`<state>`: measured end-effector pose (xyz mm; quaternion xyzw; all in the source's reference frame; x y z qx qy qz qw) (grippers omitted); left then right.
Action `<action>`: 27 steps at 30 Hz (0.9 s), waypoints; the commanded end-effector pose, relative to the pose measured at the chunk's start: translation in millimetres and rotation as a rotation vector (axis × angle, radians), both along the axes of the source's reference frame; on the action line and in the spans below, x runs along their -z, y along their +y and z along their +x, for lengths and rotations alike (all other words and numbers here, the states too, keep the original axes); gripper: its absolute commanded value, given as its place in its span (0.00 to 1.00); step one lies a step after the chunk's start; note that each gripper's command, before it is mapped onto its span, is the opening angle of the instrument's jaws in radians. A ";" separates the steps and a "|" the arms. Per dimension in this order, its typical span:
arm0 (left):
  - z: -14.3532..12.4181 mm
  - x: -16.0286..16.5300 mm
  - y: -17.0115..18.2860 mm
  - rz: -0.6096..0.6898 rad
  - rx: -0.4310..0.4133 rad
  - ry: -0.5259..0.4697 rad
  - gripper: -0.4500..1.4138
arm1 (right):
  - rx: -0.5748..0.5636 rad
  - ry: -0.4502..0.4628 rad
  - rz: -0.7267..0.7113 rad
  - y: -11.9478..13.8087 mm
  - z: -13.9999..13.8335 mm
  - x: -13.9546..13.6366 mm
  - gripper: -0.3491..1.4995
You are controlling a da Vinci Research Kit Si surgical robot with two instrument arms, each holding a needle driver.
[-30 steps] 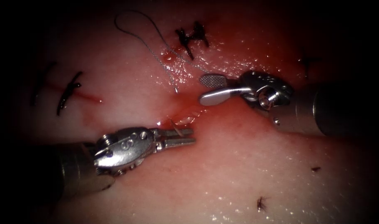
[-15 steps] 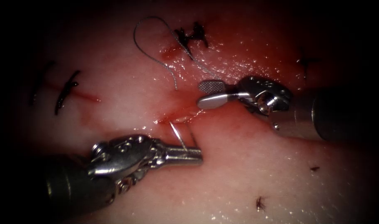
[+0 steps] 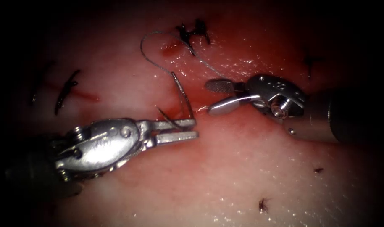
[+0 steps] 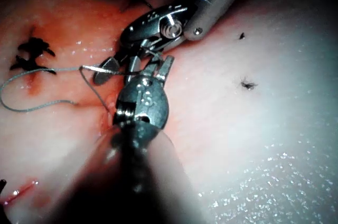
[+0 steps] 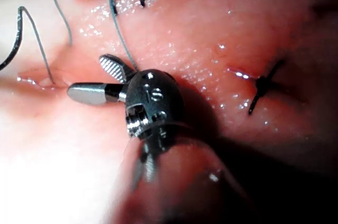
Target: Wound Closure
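Curved steel needle (image 3: 180, 94) above the glistening tissue (image 3: 242, 168)
Left tool (image 3: 190, 129) clenches the needle near its tip; right tool (image 3: 215, 97) gapes, grasping nothing; braided thread (image 3: 152, 54) loops.

The tissue (image 3: 242, 176) carries red fluid (image 3: 175, 48), thread (image 3: 152, 63) and dark knotted stitches (image 3: 192, 33) beyond both tools' tips.

needle (image 3: 181, 94) tip visible beside left tool (image 3: 179, 129)
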<state>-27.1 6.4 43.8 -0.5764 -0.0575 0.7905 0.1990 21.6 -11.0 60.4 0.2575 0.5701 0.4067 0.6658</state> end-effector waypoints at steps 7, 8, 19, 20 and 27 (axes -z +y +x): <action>-0.5 0.1 2.4 -0.171 0.010 0.171 0.00 | -0.022 0.025 0.109 -0.7 0.7 0.0 0.73; -0.6 -0.1 2.5 -0.191 0.010 0.189 0.00 | -0.024 0.026 0.122 -0.7 0.7 0.2 0.72; -1.3 -3.9 0.4 -0.381 -0.041 0.353 0.00 | -0.094 0.012 0.316 1.1 0.3 2.6 0.80; -1.4 -4.4 -0.1 -0.390 -0.048 0.366 0.00 | -0.099 0.017 0.357 1.2 0.3 3.0 0.79; -2.6 -8.6 -3.3 -0.461 -0.126 0.470 0.00 | -0.103 0.043 0.491 1.9 1.2 5.1 0.83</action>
